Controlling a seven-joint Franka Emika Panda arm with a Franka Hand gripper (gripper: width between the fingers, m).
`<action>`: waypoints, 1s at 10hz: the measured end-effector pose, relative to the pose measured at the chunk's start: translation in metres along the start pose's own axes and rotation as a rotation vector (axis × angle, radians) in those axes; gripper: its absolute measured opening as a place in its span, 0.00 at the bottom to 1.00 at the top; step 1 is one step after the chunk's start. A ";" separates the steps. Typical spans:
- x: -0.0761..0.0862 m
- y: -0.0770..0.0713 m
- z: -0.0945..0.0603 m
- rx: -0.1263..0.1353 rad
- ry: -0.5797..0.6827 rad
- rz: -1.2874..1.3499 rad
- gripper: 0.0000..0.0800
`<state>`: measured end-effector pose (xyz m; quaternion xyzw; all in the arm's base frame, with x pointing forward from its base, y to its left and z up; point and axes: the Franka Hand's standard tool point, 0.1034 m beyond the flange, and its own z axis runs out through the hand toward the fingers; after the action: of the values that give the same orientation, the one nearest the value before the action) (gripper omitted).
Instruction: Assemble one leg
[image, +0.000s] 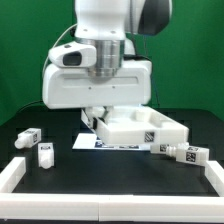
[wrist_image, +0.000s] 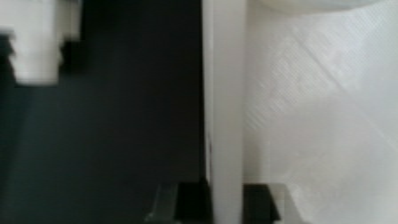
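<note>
The white tray-like tabletop (image: 135, 127) hangs above mid-table under the arm. My gripper (image: 93, 118) is at the end of the tabletop on the exterior view's left. In the wrist view, the gripper (wrist_image: 222, 192) straddles the tabletop's upright rim wall (wrist_image: 222, 100). One dark finger (wrist_image: 180, 202) presses on each side, so it is shut on that wall. Two legs lie on the exterior view's left (image: 30, 137) (image: 45, 153). Two more lie on its right (image: 172, 150) (image: 195, 156). One leg shows blurred in the wrist view (wrist_image: 36, 50).
The marker board (image: 92, 144) lies partly under the tabletop. A low white border (image: 18, 177) frames the black table along the front and at the exterior view's right (image: 212, 185). A green backdrop stands behind.
</note>
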<state>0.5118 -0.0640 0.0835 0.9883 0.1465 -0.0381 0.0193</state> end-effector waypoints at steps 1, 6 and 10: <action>0.027 -0.005 0.006 -0.010 0.012 0.070 0.07; 0.034 -0.004 0.009 0.003 0.007 0.038 0.07; 0.064 0.012 0.018 0.034 0.008 0.228 0.07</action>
<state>0.5752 -0.0583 0.0603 0.9989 0.0328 -0.0341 0.0059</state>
